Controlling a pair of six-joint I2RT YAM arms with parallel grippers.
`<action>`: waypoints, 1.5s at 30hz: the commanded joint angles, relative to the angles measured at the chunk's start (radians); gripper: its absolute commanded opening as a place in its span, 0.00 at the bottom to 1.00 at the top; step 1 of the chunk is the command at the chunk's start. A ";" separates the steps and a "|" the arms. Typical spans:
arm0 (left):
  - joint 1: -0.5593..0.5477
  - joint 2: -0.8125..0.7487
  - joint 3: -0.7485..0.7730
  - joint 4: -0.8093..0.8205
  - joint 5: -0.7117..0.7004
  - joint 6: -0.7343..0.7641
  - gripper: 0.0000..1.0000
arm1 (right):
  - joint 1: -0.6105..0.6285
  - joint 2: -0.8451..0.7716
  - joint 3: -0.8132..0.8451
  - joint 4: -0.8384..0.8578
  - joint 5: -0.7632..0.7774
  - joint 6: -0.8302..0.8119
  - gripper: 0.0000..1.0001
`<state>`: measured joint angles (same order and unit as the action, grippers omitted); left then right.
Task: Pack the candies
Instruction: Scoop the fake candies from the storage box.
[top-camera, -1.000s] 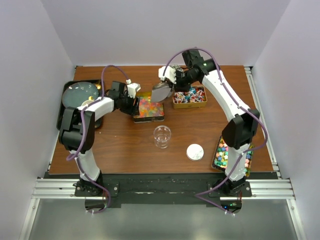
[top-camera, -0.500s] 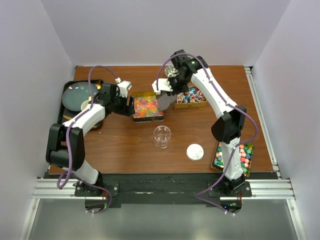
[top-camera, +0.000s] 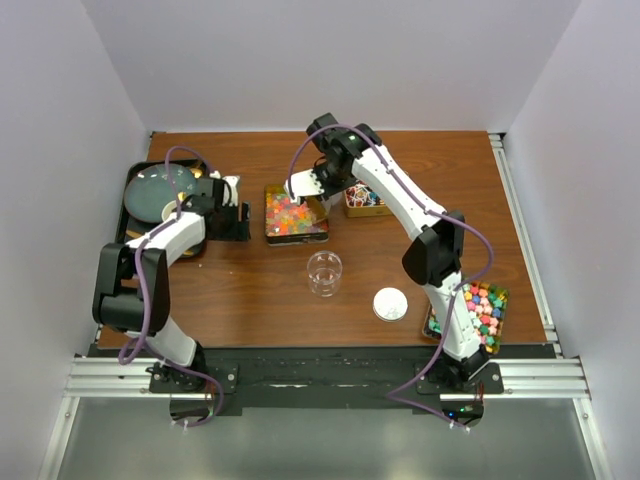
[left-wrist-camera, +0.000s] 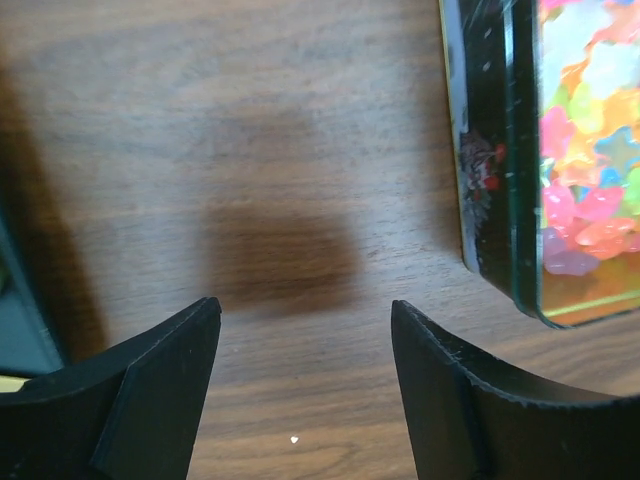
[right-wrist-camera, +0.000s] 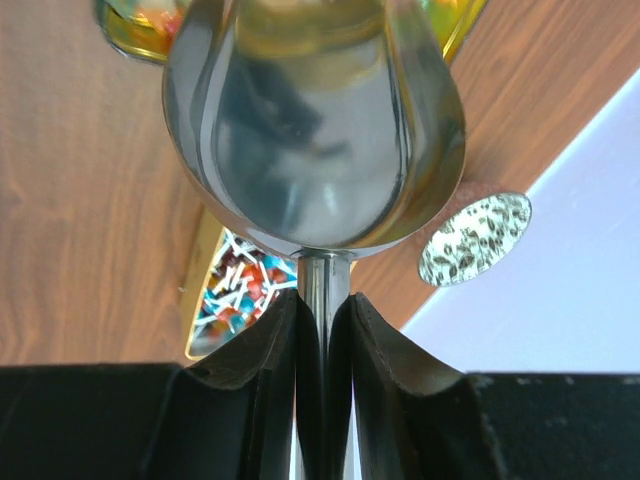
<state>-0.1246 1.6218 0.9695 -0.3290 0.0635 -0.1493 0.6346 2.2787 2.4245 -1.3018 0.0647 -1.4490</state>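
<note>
The candies lie in three containers. Glossy orange-red-yellow gummies (top-camera: 288, 214) fill a black tin (left-wrist-camera: 487, 190), wrapped red-blue-white pieces (top-camera: 366, 197) fill a gold tin (right-wrist-camera: 203, 300), and bright cube pieces (top-camera: 478, 306) fill a tray at the near right. My right gripper (right-wrist-camera: 322, 312) is shut on the handle of a steel scoop (right-wrist-camera: 315, 130), which hangs over the right end of the gummy tin, its bowl facing away. Left of that tin, my left gripper (left-wrist-camera: 305, 312) stands open just above bare wood, with nothing between its fingers.
A clear glass cup (top-camera: 324, 272) stands at the table's middle, and a white round lid (top-camera: 390, 303) lies to its right. A dark tray with a grey dish (top-camera: 160, 188) sits at the far left. A patterned oval lid (right-wrist-camera: 475, 240) lies by the back wall.
My left gripper opened and drew back left from the gummy tin's edge. The right arm swung the scoop left, from beside the wrapped candies to over the gummy tin.
</note>
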 joint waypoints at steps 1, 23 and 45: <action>0.005 0.050 0.026 0.034 0.053 -0.022 0.72 | -0.004 0.034 0.088 -0.031 0.147 -0.014 0.00; -0.007 0.205 0.017 0.196 0.352 -0.045 0.63 | 0.082 0.171 0.094 -0.062 0.236 0.097 0.00; -0.009 0.247 0.054 0.206 0.458 -0.033 0.59 | 0.086 0.136 -0.047 0.035 -0.052 0.374 0.00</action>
<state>-0.1200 1.8370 1.0237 -0.0685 0.4706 -0.1951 0.7006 2.4577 2.4145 -1.2881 0.1902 -1.1187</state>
